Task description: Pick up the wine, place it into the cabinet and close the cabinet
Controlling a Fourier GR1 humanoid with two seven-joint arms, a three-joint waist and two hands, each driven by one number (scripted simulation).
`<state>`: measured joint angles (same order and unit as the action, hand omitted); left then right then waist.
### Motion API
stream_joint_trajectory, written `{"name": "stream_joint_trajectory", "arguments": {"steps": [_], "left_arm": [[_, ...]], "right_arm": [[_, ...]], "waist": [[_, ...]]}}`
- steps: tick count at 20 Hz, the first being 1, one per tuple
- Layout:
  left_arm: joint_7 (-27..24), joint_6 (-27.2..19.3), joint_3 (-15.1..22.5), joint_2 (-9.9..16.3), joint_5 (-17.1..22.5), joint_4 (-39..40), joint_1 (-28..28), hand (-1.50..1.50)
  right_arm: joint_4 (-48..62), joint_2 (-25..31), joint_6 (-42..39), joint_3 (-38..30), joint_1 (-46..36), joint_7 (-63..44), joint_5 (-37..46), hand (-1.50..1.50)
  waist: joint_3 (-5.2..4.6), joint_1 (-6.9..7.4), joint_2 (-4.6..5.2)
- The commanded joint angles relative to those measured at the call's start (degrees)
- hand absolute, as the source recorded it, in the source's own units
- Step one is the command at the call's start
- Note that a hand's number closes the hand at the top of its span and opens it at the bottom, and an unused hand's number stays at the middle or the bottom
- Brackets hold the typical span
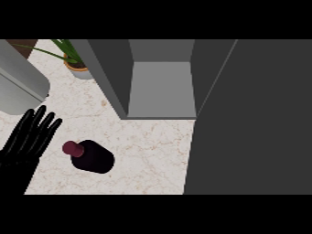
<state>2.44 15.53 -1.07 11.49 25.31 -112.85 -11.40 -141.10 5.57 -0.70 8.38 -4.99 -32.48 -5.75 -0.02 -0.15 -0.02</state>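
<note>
The cabinet [159,82] runs off the far edge, and its open door [260,119] is cut by the right and near edges. The potted plant [74,61] loses its leaves at the far edge. The right hand never shows.

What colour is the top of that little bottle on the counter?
The wine bottle has a dark red cap on a near-black body, seen in the head view.

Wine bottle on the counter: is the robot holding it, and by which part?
No. The wine bottle stands free on the counter; the left robot hand beside it is open, not touching. No right hand shows.
</note>
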Motion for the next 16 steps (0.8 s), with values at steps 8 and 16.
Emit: {"name": "stream_joint_trajectory", "arguments": {"steps": [8,16], "left_arm": [[-10.83,8.04,-2.56,-0.26,-6.42,24.22,7.06,-1.50],[-24.63,10.26,-1.42,-2.08,-15.14,39.31,8.03,-1.50]], "right_arm": [[-1.87,-0.16,-1.31,-2.63,1.06,-0.33,-3.51,-1.50],[-4.30,-1.67,1.14,-0.10,-3.39,-5.31,-0.50,-1.50]], "waist": [[0.01,-0.09,0.05],[-0.02,0.02,0.01]]}}
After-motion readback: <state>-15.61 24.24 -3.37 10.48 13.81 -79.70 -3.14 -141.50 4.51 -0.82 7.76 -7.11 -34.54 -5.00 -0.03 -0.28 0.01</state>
